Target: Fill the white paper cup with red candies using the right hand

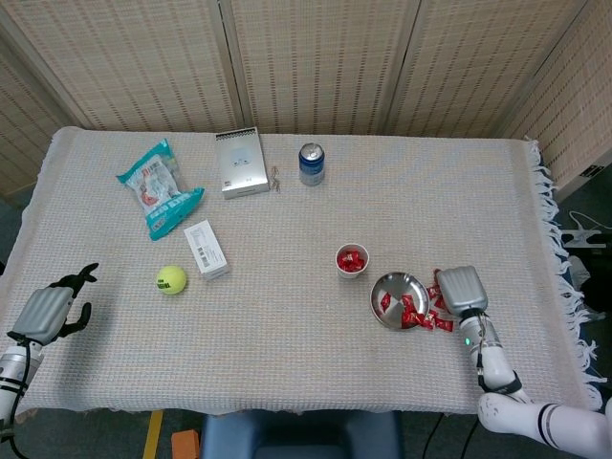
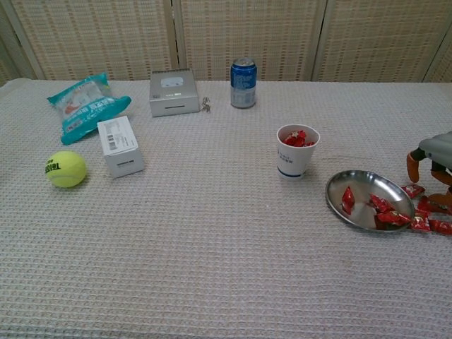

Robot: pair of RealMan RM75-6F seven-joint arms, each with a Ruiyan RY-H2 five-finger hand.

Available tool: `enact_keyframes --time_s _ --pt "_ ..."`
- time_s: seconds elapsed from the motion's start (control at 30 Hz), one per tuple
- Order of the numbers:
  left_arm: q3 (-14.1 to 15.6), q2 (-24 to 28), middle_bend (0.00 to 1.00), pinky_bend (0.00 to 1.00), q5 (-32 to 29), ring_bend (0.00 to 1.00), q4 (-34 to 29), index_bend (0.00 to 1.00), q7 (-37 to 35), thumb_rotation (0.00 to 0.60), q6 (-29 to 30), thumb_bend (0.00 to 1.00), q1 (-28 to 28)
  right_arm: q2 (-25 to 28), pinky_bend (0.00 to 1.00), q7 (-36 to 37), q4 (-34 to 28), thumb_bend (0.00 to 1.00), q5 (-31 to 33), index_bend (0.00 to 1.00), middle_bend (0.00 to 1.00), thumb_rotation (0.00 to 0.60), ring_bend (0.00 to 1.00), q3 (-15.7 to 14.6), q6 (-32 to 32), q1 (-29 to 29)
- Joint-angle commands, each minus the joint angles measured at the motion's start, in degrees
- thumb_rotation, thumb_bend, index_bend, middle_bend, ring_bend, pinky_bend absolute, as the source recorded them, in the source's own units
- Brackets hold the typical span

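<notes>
The white paper cup [image 1: 352,260] [image 2: 296,151] stands right of the table's middle with red candies heaped inside. Just to its right lies a metal dish [image 1: 398,299] [image 2: 369,200] holding several red candies [image 2: 385,210]; more candies [image 1: 442,316] [image 2: 432,215] lie on the cloth beside its right rim. My right hand [image 1: 460,289] [image 2: 432,164] hovers low over those loose candies, fingers pointing down and apart, with nothing seen in it. My left hand [image 1: 50,308] rests at the table's front left edge, fingers loosely spread, holding nothing.
A blue drink can [image 1: 311,163] and a grey box [image 1: 241,163] stand at the back. A teal snack bag [image 1: 158,187], a small white box [image 1: 206,249] and a tennis ball [image 1: 171,279] lie on the left.
</notes>
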Motion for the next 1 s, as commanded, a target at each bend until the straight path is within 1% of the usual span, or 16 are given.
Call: enact_keyframes --time_s 0.03,0.43,0.73,0.9,1.0 --pt "0.0 0.0 0.21 0.32 0.0 0.18 0.0 0.00 -0.1 0.600 0.0 0.61 0.0 -0.2 1.00 -0.2 0.3 0.24 0.1 0.44 0.84 0.600 0.82 0.2 -0.3 0.0" --pt "0.0 0.1 0.21 0.32 -0.1 0.18 0.2 0.00 -0.5 0.600 -0.3 0.61 -0.1 -1.8 1.00 -1.4 2.1 0.24 1.4 0.46 0.84 0.600 0.82 1.4 -2.9 0.7" --pt "0.1 0.2 0.21 0.32 0.2 0.18 0.4 0.00 -0.9 0.600 -0.1 0.61 0.0 -2.2 1.00 -2.2 2.4 0.24 1.4 0.60 0.84 0.600 0.84 1.9 -2.4 0.5" --pt "0.1 0.1 0.21 0.32 0.2 0.18 0.3 0.00 -0.9 0.600 0.0 0.61 0.0 -1.1 1.00 -1.5 0.9 0.24 0.7 0.63 0.84 0.600 0.84 2.3 -1.5 0.1" --pt "0.1 0.1 0.21 0.32 0.2 0.18 0.3 0.00 -0.8 0.600 0.0 0.61 0.0 0.8 1.00 0.3 -1.6 0.24 -1.3 0.63 0.84 0.600 0.84 2.7 0.2 -0.7"
